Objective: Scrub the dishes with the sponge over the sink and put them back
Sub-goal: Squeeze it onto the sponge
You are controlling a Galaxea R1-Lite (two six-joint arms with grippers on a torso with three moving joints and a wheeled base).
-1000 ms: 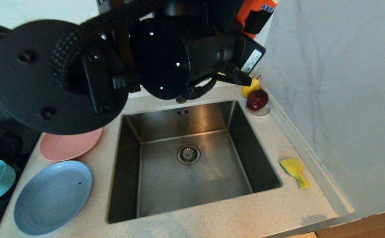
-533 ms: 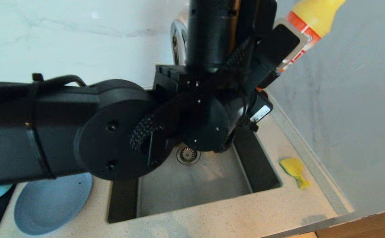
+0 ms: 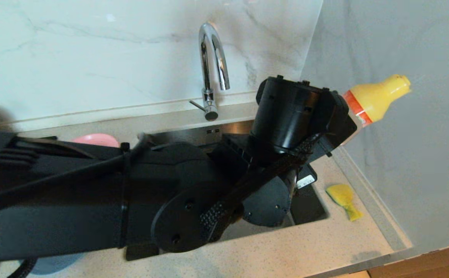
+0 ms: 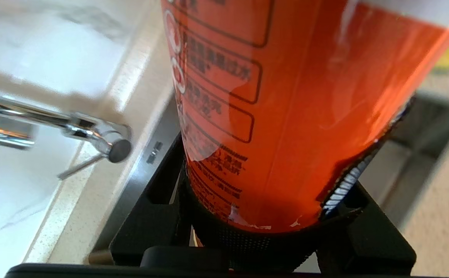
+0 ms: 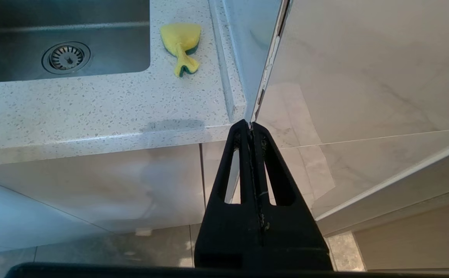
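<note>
Counter (image 3: 286,251): nearest my head cam, speckled pale stone, front edge at 6 o'clock.
R gripper (image 5: 250,125): parked low in front of the counter edge, off to the cabinet side; fingers pressed flat together, nothing between them. Not in head view.
Blue plate (image 3: 53,263): only a sliver shows at 7 o'clock under my L arm, on the counter.
Sponge (image 3: 343,199): yellow w/ green face, lying on the counter at 4 o'clock, just beside the sink's rim on the wall side, untouched. Also clear in R wrist cam (image 5: 181,42).
Sink (image 3: 309,208): steel basin at centre, mostly masked by my L arm; R wrist cam shows the drain strainer (image 5: 66,57) on the basin floor.
L gripper (image 4: 263,216): I've got it clamped round the base of an orange bottle (image 4: 286,108); black fingers hug both sides of the body. In head view it sits at about 2 o'clock, over the sink's far wall-side corner.
Bottle, head cam: orange body, yellow cap (image 3: 378,94), tilted, cap pointing toward 2 o'clock at the grey side wall.
Pink plate (image 3: 95,139): rim peeks above the arm at 10 o'clock, on the counter.
Tap (image 3: 211,65): chrome arch at 12 o'clock, behind the basin, against the marble backsplash.
Bowl: can't see it.
</note>
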